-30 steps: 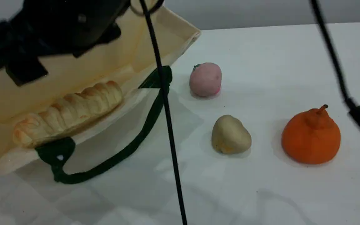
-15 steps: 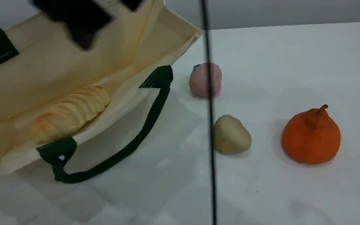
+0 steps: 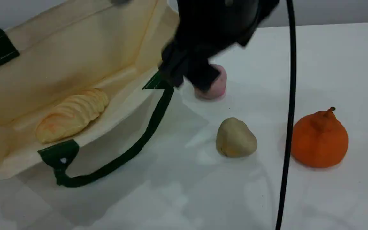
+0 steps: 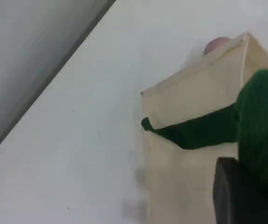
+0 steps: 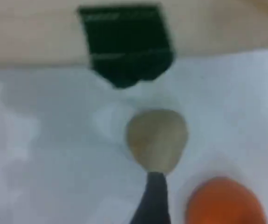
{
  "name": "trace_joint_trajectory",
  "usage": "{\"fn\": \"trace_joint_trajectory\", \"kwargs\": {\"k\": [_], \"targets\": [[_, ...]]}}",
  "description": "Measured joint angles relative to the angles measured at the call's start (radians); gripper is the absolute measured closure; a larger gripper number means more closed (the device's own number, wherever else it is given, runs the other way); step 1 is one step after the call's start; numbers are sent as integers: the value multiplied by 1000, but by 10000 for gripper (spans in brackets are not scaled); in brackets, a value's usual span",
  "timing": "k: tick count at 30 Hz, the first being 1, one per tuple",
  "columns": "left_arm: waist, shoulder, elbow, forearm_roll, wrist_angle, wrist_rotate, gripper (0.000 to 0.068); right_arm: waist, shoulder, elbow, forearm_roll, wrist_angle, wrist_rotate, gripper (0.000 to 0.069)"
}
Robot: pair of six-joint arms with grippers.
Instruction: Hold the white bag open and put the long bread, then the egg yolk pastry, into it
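Centring over egg yolk pastry point(image 3: 236, 138), on table point(image 3: 331, 64) btwn white bag point(image 3: 75, 57) & orange fruit point(image 3: 319, 140), is advised for right gripper point(image 3: 188, 80) (jaws wide, nothing held); left gripper point(image 4: 245, 196) clamped on bag handle point(image 4: 259, 112).

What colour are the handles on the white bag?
Dark green. The lower handle shows it best, in the scene view.
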Motion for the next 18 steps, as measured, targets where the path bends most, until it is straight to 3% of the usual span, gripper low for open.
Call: {"fn": "trace_joint_trajectory", "kwargs": {"k": [7,18], "targets": [[0,0,0,-2,0,-1,600,0,67,97,23,-124,1,101],[0,0,0,-1,0,-1,600,0,177,105,-70,-314,85,101]]}}
